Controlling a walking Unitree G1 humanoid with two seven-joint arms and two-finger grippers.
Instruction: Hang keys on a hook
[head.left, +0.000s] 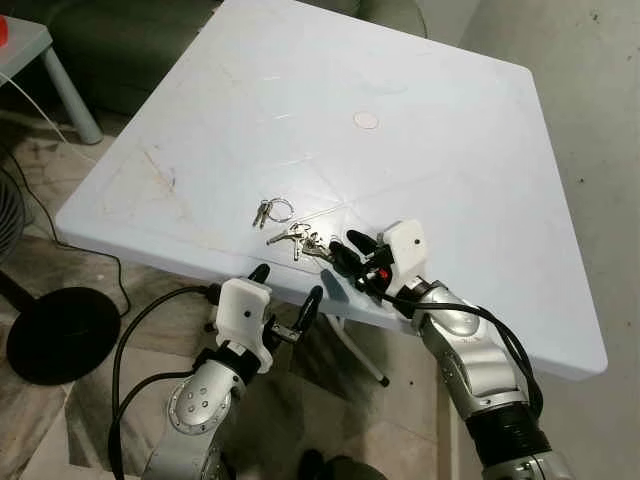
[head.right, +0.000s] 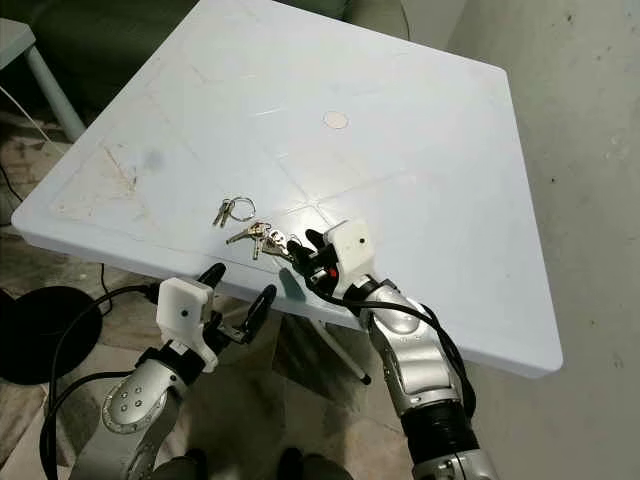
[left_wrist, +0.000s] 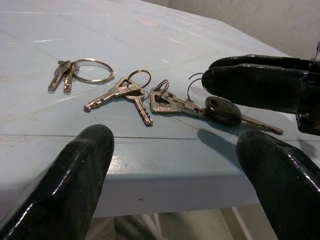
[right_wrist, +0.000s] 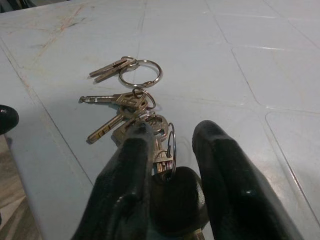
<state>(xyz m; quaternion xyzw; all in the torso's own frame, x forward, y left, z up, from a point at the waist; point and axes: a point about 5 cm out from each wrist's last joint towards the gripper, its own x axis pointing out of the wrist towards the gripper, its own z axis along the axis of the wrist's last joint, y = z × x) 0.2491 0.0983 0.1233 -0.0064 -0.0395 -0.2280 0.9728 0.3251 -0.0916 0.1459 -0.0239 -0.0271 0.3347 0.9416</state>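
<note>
A bunch of silver keys (head.left: 298, 238) with a black fob (right_wrist: 175, 200) lies near the front edge of a white plastic table (head.left: 420, 150). My right gripper (head.left: 346, 252) rests on the table with its fingers (right_wrist: 220, 170) open on either side of the fob. A smaller ring with two keys (head.left: 272, 211) lies just beyond the bunch. My left gripper (head.left: 288, 285) hangs open just below the table's front edge, facing the keys (left_wrist: 150, 97), with nothing between its fingers (left_wrist: 70, 185).
A small round mark (head.left: 366, 120) sits mid-table. Left of the table stand a black round base (head.left: 60, 330) with a cable and a grey table leg (head.left: 70, 95). Table legs (head.left: 355, 350) run beneath the front edge.
</note>
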